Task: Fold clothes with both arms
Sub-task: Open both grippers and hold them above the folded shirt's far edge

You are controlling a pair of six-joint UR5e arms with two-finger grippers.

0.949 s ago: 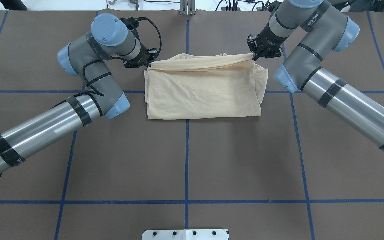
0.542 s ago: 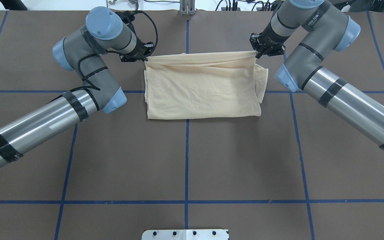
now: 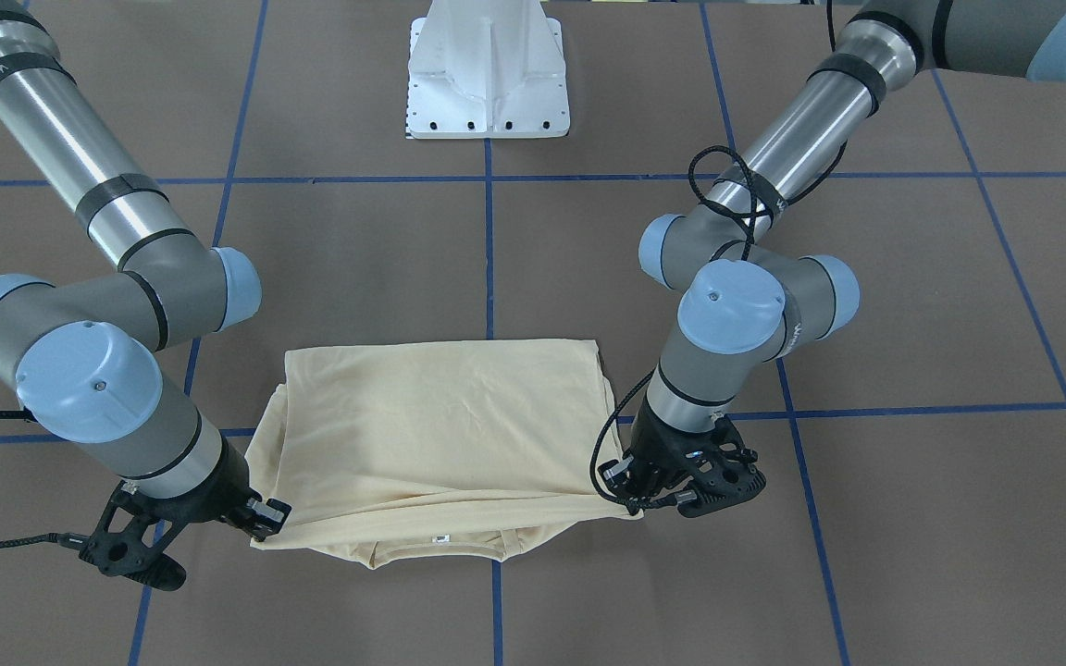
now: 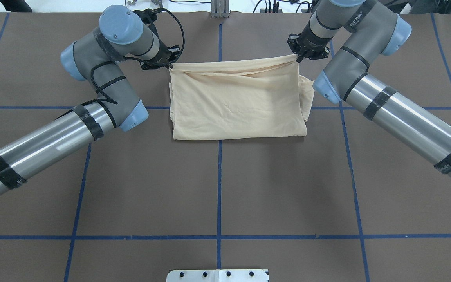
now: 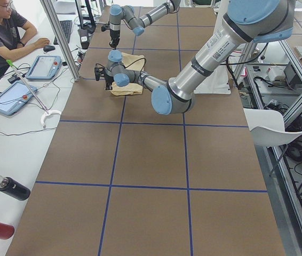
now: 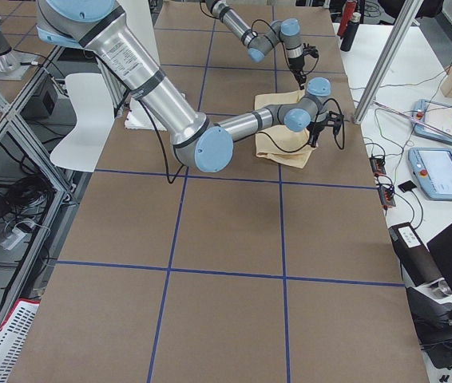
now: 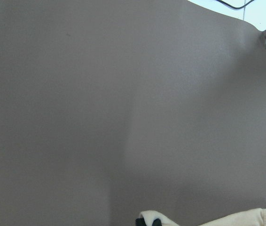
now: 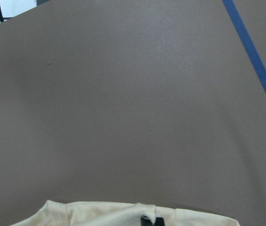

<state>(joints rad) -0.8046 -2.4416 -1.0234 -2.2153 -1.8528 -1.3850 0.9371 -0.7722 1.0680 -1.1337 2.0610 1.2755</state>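
Cream T-shirt (image 4: 237, 105), folded to a rectangle, lies across the centre blue line (image 4: 219, 188) near the edge of the surface (image 4: 139, 188) opposite the robot's base. The left hand (image 4: 169, 64) and right hand (image 4: 298, 58) are each closed on one corner of its outermost edge, which runs taut between them just above the lower layers. The left arm (image 4: 45, 152) and right arm (image 4: 405, 125) reach in with elbows outward and wrists angled down. A white neck tag (image 3: 441, 538) shows beneath; its print is illegible.
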